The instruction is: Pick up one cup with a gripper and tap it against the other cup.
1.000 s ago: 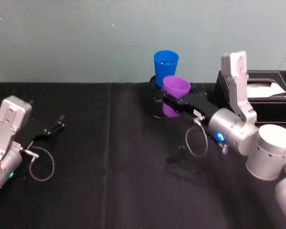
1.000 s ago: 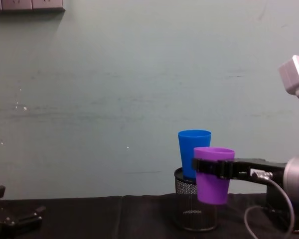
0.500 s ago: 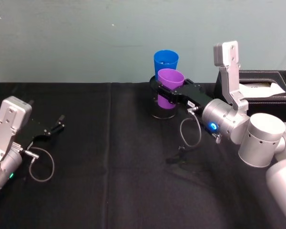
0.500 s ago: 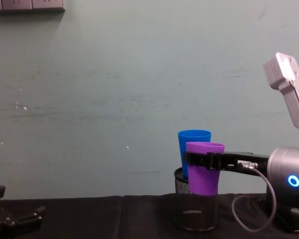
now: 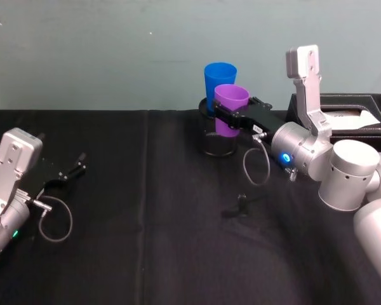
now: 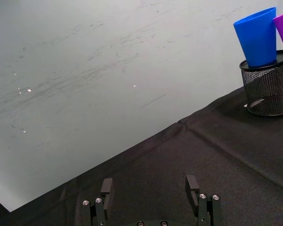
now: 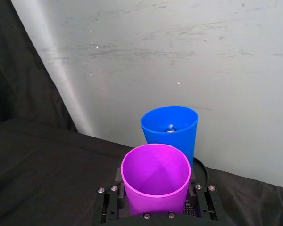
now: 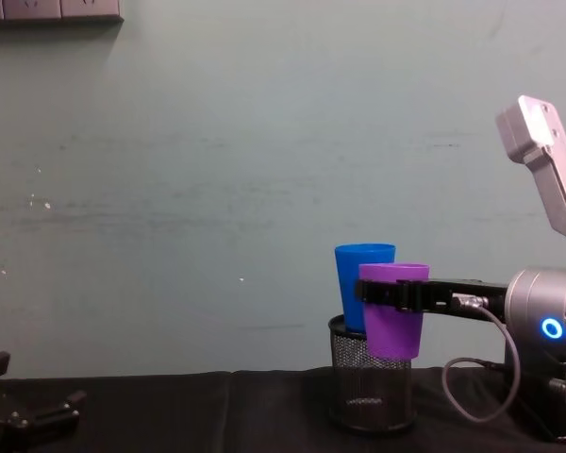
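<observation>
The purple cup (image 5: pixel 232 100) hangs upright in the air, and my right gripper (image 5: pixel 233 119) is shut on its sides. It hovers over the front rim of a black wire-mesh pen holder (image 5: pixel 216 143). The blue cup (image 5: pixel 220 79) stands on top of that holder, just behind the purple one. In the chest view the purple cup (image 8: pixel 393 321) overlaps the blue cup (image 8: pixel 362 283); I cannot tell whether they touch. The right wrist view has the purple cup (image 7: pixel 155 175) between the fingers (image 7: pixel 107 205), with the blue cup (image 7: pixel 171 128) right behind. My left gripper (image 5: pixel 73 170) rests open at the far left.
A black tissue box (image 5: pixel 359 122) stands at the back right, behind my right arm. A black cloth (image 5: pixel 146 241) covers the table, and a pale wall rises right behind the cups. A cable loop (image 5: pixel 256 166) hangs under the right wrist.
The right gripper has carried the purple cup left and back, close to the blue cup, then raised it a little. The left arm has not moved.
</observation>
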`<state>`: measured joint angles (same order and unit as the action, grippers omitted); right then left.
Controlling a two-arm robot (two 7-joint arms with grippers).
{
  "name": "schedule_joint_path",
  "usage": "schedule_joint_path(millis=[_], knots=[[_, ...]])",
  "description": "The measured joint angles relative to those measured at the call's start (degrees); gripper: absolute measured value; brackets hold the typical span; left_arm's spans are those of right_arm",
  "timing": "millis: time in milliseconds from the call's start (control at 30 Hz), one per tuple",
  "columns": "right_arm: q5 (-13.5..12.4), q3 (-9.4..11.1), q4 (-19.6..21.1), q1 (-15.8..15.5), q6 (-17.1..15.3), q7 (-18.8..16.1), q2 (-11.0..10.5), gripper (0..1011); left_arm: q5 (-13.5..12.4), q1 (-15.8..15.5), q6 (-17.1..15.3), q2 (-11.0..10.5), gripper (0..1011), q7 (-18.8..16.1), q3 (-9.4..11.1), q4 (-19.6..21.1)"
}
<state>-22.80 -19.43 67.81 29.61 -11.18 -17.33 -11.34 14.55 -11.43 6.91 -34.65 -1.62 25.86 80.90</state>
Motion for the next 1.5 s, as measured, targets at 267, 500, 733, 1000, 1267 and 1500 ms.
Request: schedule_joint_path(millis=[267, 500, 733, 1000, 1267, 1500], knots=[[0.1, 0.0, 0.0, 0.0, 0.0, 0.0, 0.0, 726, 0.0, 0.0, 0.0, 0.0, 1000, 0.0, 0.0, 0.0], [0.1, 0.0, 0.1, 0.0, 0.0, 0.1, 0.0, 726, 0.0, 0.0, 0.0, 0.0, 1000, 0.0, 0.0, 0.0], [0.1, 0.0, 0.1, -0.1, 0.0, 0.1, 0.0, 726, 0.0, 0.0, 0.0, 0.0, 1000, 0.0, 0.0, 0.0], [0.1, 0.0, 0.2, -0.1, 0.0, 0.1, 0.0, 726, 0.0, 0.0, 0.0, 0.0, 1000, 0.0, 0.0, 0.0], [0.1, 0.0, 0.2, -0.1, 0.0, 0.1, 0.0, 726, 0.0, 0.0, 0.0, 0.0, 1000, 0.0, 0.0, 0.0], [0.1, 0.0, 0.2, -0.1, 0.0, 0.1, 0.0, 726, 0.0, 0.0, 0.0, 0.0, 1000, 0.0, 0.0, 0.0]])
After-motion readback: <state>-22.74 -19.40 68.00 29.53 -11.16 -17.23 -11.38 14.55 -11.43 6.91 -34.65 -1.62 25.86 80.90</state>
